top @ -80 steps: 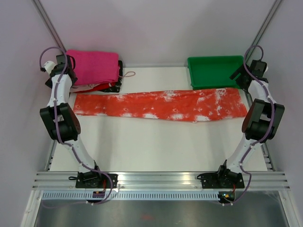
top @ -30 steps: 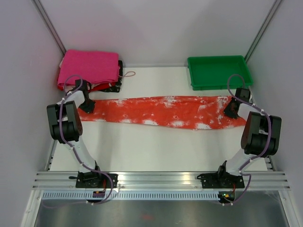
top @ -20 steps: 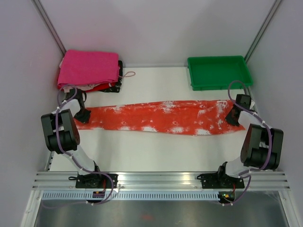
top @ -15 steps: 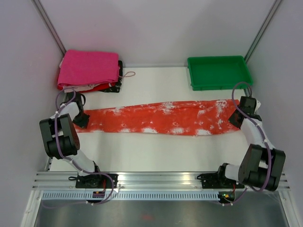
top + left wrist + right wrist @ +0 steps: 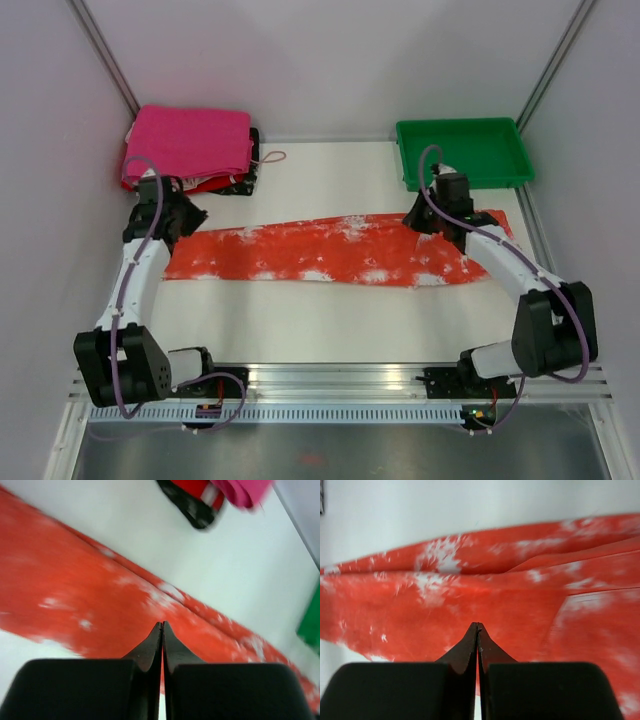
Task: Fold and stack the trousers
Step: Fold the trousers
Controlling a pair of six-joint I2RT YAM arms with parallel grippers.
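Mid-fold, it seems: trousers (image 5: 330, 248) spread long, 9 to 3 o'clock, across the middle of the surface (image 5: 330, 320).
Hovering with left gripper (image 5: 185, 214) and right gripper (image 5: 420, 218) pinched shut, holding nothing; next, probably open, pinch one end, carry it across.

The right gripper (image 5: 478, 626), pressed closed, hangs over the trousers (image 5: 470, 600).

Orange-red, white-mottled trousers (image 5: 340, 250); magenta-pink cloth (image 5: 190, 143); green tray (image 5: 462, 130); white table (image 5: 330, 320).
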